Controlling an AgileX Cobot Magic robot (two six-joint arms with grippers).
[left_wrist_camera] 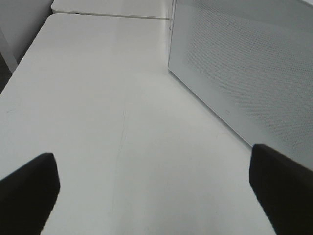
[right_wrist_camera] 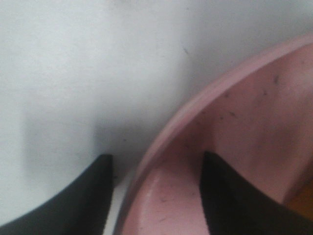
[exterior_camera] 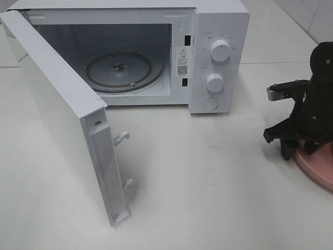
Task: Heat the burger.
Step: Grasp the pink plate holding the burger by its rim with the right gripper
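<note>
The pink plate (exterior_camera: pixel 318 167) lies at the table's right edge, mostly covered by my right arm. My right gripper (exterior_camera: pixel 299 152) points down at the plate's near rim. In the right wrist view its jaws straddle the pink plate (right_wrist_camera: pixel 254 107): one finger stands over the table outside the rim, the other inside, and a thin strip of table shows between the outer finger and the rim. My right gripper (right_wrist_camera: pixel 156 159) is open. The burger is hidden in the high view; a golden-brown sliver (right_wrist_camera: pixel 299 199) at the wrist view's edge may be it. My left gripper (left_wrist_camera: pixel 151 156) hangs open over bare table.
The white microwave (exterior_camera: pixel 218 31) stands at the back with its door (exterior_camera: pixel 52 104) swung wide open toward the front left. Its glass turntable (exterior_camera: pixel 119 70) is bare. In the left wrist view a dotted white microwave panel (left_wrist_camera: pixel 244 63) is close by.
</note>
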